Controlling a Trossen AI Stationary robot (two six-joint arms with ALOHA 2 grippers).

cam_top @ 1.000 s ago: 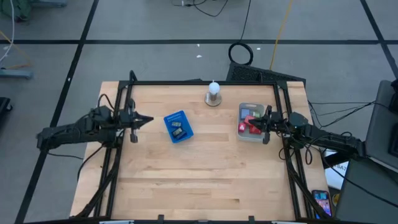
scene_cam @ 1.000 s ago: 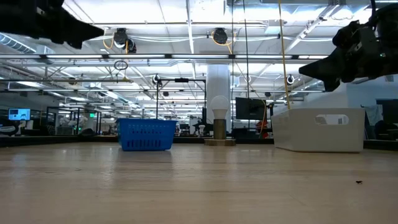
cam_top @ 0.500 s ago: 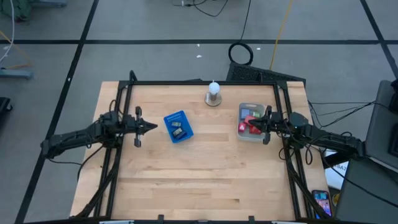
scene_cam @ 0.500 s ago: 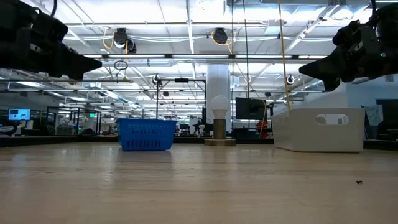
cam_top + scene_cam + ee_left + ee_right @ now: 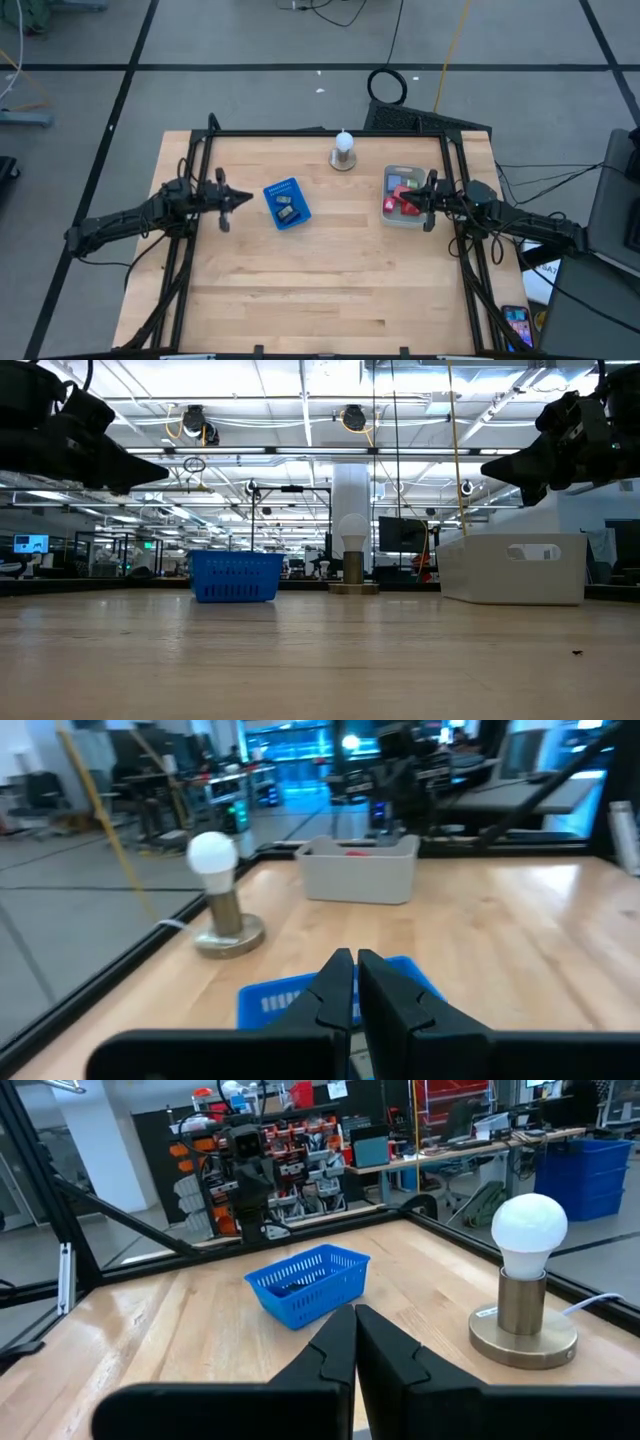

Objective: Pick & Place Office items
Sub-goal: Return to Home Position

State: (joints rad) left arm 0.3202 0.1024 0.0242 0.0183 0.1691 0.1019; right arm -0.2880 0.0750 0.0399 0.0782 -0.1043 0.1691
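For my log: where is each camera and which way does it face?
High: overhead, straight down on table; both arms show.
Low: table height, level across; left gripper and right gripper overhead.
Left wrist: past its shut fingers toward gray bin.
Right wrist: past its shut fingers toward blue bin.
Both wrist views share the bulb.

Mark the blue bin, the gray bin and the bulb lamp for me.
blue bin point(image 5: 236, 577), low view, front mesh wall.
gray bin point(image 5: 355, 882), left wrist view, near side wall.
bulb lamp point(image 5: 344, 142), high view, top of the white bulb.
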